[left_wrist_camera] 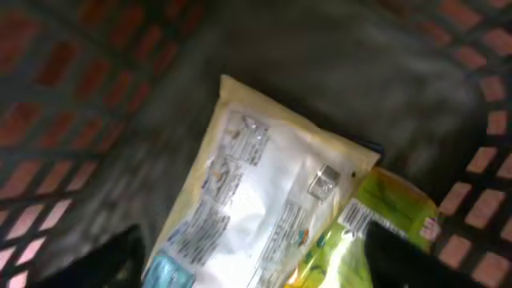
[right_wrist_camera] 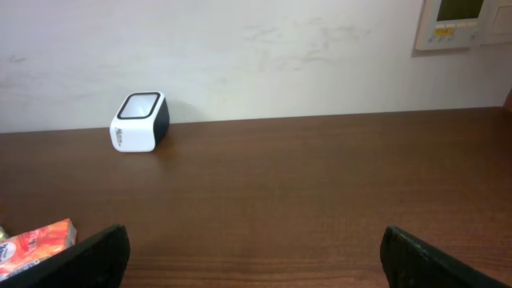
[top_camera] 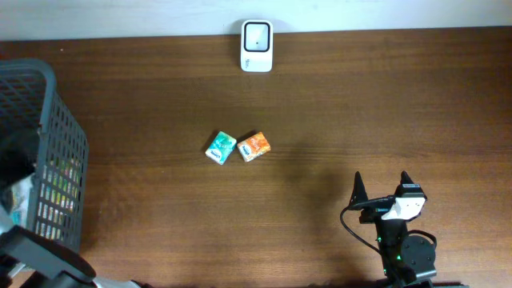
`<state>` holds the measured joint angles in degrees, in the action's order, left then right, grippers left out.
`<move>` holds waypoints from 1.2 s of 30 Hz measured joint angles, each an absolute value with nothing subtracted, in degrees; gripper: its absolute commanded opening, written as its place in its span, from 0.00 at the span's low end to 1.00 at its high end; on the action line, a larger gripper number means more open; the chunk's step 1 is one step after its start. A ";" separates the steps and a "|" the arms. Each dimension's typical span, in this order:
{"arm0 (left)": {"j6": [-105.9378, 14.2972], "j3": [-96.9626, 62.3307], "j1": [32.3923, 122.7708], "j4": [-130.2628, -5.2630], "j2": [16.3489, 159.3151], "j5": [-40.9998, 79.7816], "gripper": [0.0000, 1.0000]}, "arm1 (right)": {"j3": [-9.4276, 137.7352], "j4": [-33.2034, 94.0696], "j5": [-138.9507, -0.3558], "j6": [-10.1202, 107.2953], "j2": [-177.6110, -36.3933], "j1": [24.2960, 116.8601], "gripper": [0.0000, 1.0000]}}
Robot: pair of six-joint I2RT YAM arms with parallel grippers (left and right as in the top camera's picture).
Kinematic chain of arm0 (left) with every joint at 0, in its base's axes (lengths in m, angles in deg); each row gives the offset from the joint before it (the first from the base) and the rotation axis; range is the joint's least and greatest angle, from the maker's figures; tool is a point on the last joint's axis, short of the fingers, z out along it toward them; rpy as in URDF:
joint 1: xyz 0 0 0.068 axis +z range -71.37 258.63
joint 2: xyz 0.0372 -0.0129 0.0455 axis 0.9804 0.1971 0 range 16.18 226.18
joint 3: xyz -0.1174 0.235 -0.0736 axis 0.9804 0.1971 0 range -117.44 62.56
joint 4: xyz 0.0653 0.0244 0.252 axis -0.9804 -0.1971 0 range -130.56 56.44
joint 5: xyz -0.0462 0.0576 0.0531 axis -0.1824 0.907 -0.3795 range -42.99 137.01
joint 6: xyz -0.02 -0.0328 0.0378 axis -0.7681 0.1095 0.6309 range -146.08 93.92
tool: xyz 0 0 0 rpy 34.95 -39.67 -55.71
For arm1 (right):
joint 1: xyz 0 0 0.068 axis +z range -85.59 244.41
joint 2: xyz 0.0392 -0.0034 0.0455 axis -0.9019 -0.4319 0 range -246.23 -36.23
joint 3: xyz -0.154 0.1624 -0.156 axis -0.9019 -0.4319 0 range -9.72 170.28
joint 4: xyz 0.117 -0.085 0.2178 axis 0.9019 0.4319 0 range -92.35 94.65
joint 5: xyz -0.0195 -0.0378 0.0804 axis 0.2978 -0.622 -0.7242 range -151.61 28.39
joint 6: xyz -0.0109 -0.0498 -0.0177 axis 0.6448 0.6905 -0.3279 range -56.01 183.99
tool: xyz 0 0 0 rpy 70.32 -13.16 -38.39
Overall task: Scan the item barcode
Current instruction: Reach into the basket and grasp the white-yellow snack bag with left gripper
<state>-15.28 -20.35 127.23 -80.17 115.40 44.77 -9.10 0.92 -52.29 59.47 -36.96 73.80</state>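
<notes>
A brown wooden table [top_camera: 360, 104] filled the frame. A white scanner [top_camera: 257, 46] stood at the upper centre, against the far edge. Near the middle lay a teal packet [top_camera: 221, 148] and an orange packet [top_camera: 254, 146], side by side and apparently touching. A grey mesh basket [top_camera: 68, 160] occupied the left edge, with colourful contents that could not be made out through the mesh. At the lower right, the right gripper [top_camera: 382, 180] had its fingers spread wide with nothing between them, well apart from the packets.
</notes>
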 measured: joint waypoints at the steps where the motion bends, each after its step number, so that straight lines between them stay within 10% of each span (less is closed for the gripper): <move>1: -15.06 -21.16 127.99 -81.41 115.40 44.31 0.86 | -9.10 0.92 -52.29 59.43 -36.96 73.80 0.99; 14: -7.80 -21.12 128.83 -84.45 127.19 45.07 0.73 | -9.10 0.92 -52.29 59.43 -36.96 73.80 0.99; 19: -6.97 -21.56 128.83 -83.27 130.31 45.09 0.17 | -9.10 0.92 -52.29 59.43 -36.96 73.80 0.99; 22: -6.73 -22.56 128.83 -83.16 130.31 45.05 0.01 | -9.10 0.92 -52.29 59.47 -36.96 73.80 0.99; 36: -17.72 -37.21 126.53 -90.13 127.05 37.44 0.00 | -9.10 0.92 -52.29 59.45 -36.96 73.80 0.99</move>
